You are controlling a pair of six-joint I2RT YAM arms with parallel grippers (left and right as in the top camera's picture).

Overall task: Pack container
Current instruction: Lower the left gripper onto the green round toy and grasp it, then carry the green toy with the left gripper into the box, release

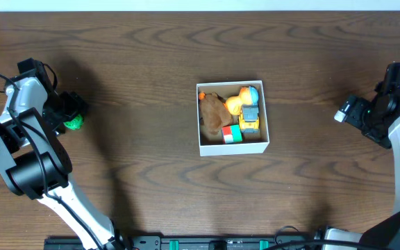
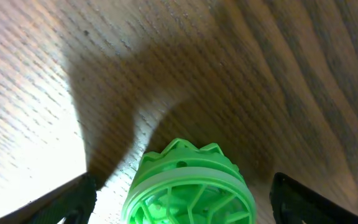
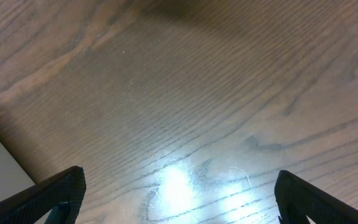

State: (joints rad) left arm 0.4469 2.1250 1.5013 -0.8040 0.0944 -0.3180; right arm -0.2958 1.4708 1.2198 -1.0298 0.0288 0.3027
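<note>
Showing a dark wooden table point(image 1: 130, 62) from above, with one arm at each side and a box between them.

Far left: the left gripper point(image 2: 184, 182) sits low over a green toy point(image 1: 73, 123) near the table's left edge. In the left wrist view the toy is a round, ribbed plastic piece with a notched crown and a pale band below it. The two dark fingers point(image 2: 73, 202) stand spread wide, one on either side of the toy. A strip of bare wood shows between each finger and the green plastic, so the toy is straddled and not gripped.

Centre: the container point(image 1: 232, 147), a square lidless box with thin white walls, lies slightly right of the table's middle, well apart from both grippers. Inside it, a brown plush figure point(image 1: 214, 114) fills the left half. A yellow duck-like toy point(image 1: 236, 104) lies beside it, with a blue piece point(image 1: 253, 92) in the far right corner. A yellow toy truck point(image 1: 250, 120) lies against the right wall. A red, white and green block point(image 1: 232, 134) rests along the wall nearest the arm bases.

Far right: the right gripper point(image 3: 179, 177) hangs above bare wood near the table's right edge. Its fingers point(image 3: 55, 199) are parted wide, with only wood grain between them, and they hold nothing
</note>
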